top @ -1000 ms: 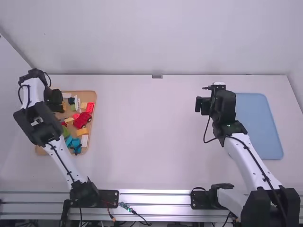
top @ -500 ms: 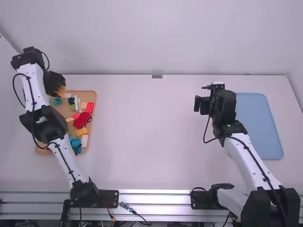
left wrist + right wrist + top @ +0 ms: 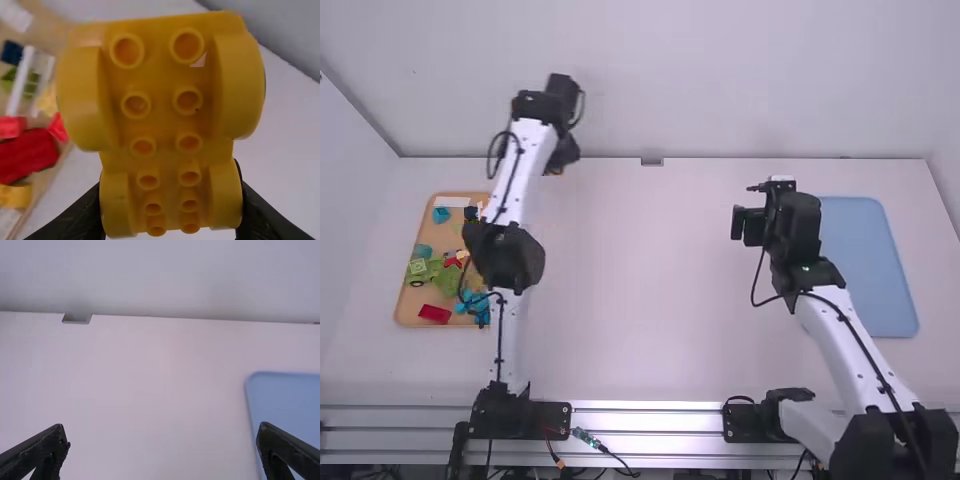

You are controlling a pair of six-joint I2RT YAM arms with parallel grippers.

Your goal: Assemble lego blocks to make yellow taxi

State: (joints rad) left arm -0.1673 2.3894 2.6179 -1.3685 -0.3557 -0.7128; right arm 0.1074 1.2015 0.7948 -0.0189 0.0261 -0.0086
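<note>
The yellow block, broad-curved at its sides and lined with hollow tubes, is gripped by the left pincer. The tan tray of coloured bricks is partly hidden by the left arm. The right pincer is held open near the flat blue panel on the worktop.

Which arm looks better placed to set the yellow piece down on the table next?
Left, most likely: the left gripper holds the yellow piece, while the right gripper is open and empty.
</note>
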